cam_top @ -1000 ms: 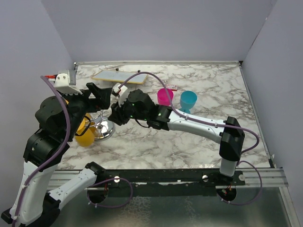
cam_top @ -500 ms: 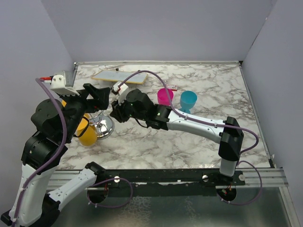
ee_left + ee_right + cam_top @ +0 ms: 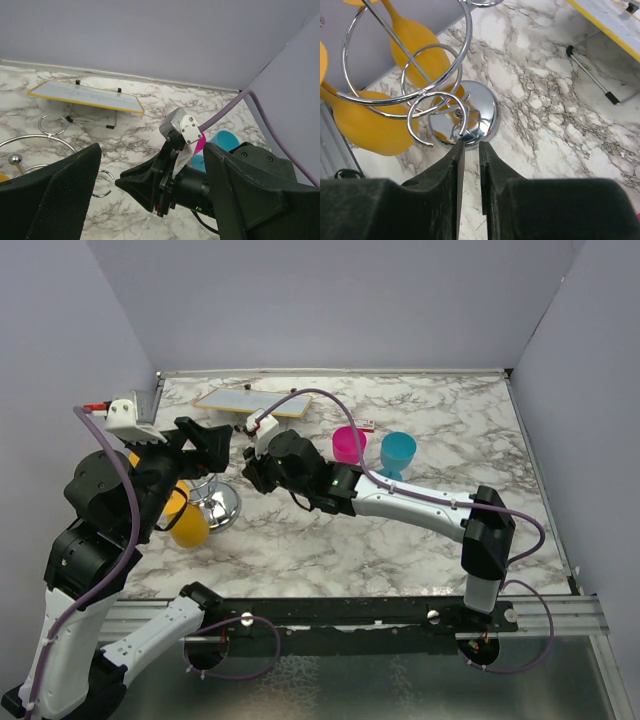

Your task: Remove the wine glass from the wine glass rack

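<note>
Right end effector (image 3: 470, 146) has backed off the rack (image 3: 217, 506) base, pinched nearly closed and empty. Left end effector (image 3: 152, 150) gapes wide, empty too. The yellow glass (image 3: 186, 527) still hangs on the rack, so nothing's freed yet.

Robotics test cell, laboratory type. 3 plain grey-lilac panel walls (image 3: 330, 300) box in a marble-patterned tabletop (image 3: 450, 540). 2 robot arms, the left arm (image 3: 95, 490) and the right arm (image 3: 410, 502), are bolted to a metal rail (image 3: 340, 612) at the near edge. Purple cables (image 3: 322, 398) run exposed.
</note>
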Controlling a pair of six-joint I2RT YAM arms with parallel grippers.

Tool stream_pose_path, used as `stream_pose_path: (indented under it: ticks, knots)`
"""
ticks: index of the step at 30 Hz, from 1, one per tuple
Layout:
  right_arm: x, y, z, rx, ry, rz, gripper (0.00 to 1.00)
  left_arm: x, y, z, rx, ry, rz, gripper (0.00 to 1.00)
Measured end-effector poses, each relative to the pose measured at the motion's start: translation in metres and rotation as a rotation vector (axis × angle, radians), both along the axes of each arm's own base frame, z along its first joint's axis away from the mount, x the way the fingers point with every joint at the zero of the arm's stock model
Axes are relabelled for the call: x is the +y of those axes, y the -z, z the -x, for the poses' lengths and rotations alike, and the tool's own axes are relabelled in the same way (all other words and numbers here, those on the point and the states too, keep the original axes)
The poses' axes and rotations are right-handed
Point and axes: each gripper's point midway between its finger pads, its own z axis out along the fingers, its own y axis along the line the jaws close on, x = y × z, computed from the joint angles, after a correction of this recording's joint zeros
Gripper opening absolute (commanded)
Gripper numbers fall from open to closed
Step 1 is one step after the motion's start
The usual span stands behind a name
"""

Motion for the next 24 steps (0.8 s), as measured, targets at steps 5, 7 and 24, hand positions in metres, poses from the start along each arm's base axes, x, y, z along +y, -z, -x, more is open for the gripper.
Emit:
stream_pose_path:
  ticks: [5,7,24]
  knots:
    - [-0.001,-0.003,-0.004,-0.012,0.020,-0.011,0.18,0.002,-0.002,0.003,-0.008,0.000,0.004,0.85]
    - [0.001,-0.006,-0.005,-0.016,0.019,-0.021,0.19,0.002,-0.003,0.004,-0.012,0.000,0.006,0.85]
    - [0.003,0.003,-0.004,-0.012,0.007,-0.020,0.31,0.012,-0.009,0.011,-0.039,-0.028,0.021,0.85]
